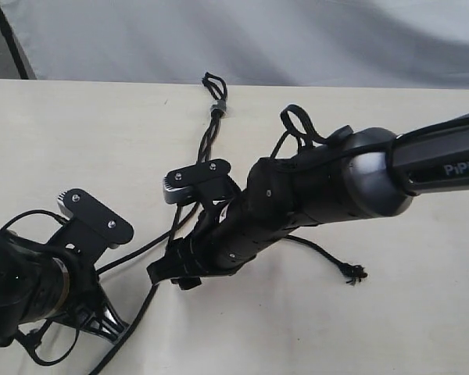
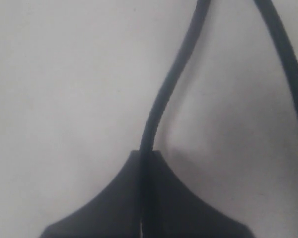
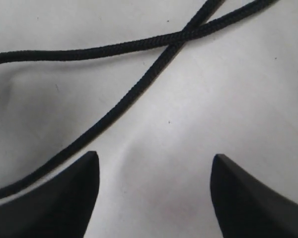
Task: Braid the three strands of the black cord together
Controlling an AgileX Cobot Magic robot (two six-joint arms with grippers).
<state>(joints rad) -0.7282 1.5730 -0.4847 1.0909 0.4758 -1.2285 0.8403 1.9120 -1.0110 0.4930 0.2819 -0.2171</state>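
And the left gripper (image 2: 148, 154) is clamped tight on one strand (image 2: 164, 94), the string running straight out from between its closed jaws. Over to the right gripper (image 3: 154, 158): jaws spread wide over the worktop (image 3: 228, 99), nothing in them, two strands (image 3: 181, 35) crossing just beyond the fingertips. From the exterior view, the black cord (image 1: 211, 129) has its loop (image 1: 213, 81) and grey band (image 1: 217, 107) at twelve o'clock. It trails toward seven under the right arm, one frayed knot (image 1: 352, 272) out at four o'clock.
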